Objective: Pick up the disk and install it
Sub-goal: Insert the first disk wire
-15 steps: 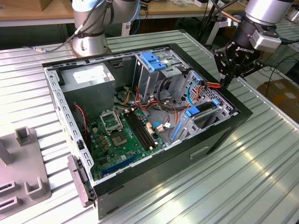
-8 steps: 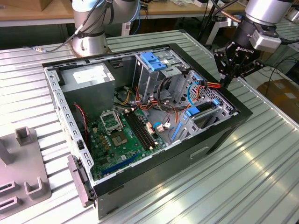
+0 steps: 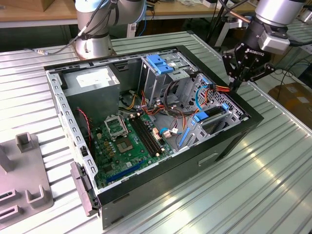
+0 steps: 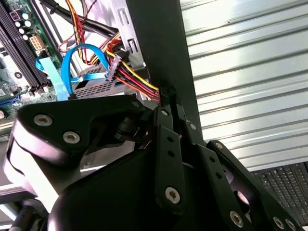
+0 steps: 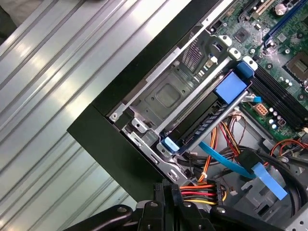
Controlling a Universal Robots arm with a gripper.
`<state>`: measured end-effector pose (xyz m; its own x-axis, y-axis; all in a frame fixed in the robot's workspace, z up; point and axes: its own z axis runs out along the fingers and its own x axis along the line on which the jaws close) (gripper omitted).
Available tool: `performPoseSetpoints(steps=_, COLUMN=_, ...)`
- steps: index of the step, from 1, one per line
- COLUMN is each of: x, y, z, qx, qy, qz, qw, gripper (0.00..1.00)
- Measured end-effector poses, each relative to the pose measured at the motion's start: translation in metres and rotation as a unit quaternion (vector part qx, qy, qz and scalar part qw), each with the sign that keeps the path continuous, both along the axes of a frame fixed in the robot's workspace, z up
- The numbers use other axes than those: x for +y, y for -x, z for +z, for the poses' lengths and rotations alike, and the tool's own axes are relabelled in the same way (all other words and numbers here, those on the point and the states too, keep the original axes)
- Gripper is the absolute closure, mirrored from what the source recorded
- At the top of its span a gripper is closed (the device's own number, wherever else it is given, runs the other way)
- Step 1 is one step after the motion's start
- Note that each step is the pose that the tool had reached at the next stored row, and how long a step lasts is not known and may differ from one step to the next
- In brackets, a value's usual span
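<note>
1. The ribbed metal bench (image 3: 273,185) carries everything. A grey fixture (image 3: 27,195) sits on it, well apart from the case, at the exterior view's left.
2. The big black PC case (image 3: 219,146) lies on its side with the panel off, so you look straight into it.
3. The arm (image 3: 273,17) comes in above the case's far corner at the exterior view's right, the same corner that holds the drive bay.
4. The green motherboard (image 3: 126,141) takes up the middle of the case floor.
5. The metal drive bay (image 5: 163,96) is tucked into that corner, right against the case wall.
6. The disk (image 5: 204,126) sits slotted into the bay, a dark slab with its blue bracket running along the edge. In the exterior view it is inside the case next to the front wall (image 3: 214,113).
7. A red, yellow and black power cable bundle (image 5: 197,190) and a blue data cable (image 5: 226,159) loop just beside the bay.
8. The jaws look clenched, tips pinching the red, yellow and black power cable between them. They hang over the case rim right by the cable bundle. The disk is near them but lower down inside the case, no contact.
</note>
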<state>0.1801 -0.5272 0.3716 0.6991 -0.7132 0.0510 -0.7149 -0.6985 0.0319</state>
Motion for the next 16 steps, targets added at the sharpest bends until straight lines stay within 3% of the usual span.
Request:
performPoseSetpoints(steps=4, x=-0.0002, y=0.0079, z=0.0000, qx=0.0000, qy=0.0000, qz=0.000, qw=1.00000, gripper=0.83)
performPoseSetpoints(steps=11, x=-0.0002, y=0.0101, z=0.0000, qx=-0.0001, qy=0.0000, qz=-0.017, qw=0.99986, gripper=0.83)
performPoseSetpoints(steps=16, x=-0.0002, y=0.0166, z=0.0000, qx=0.0000, qy=0.0000, qz=-0.022, qw=0.99977, gripper=0.83)
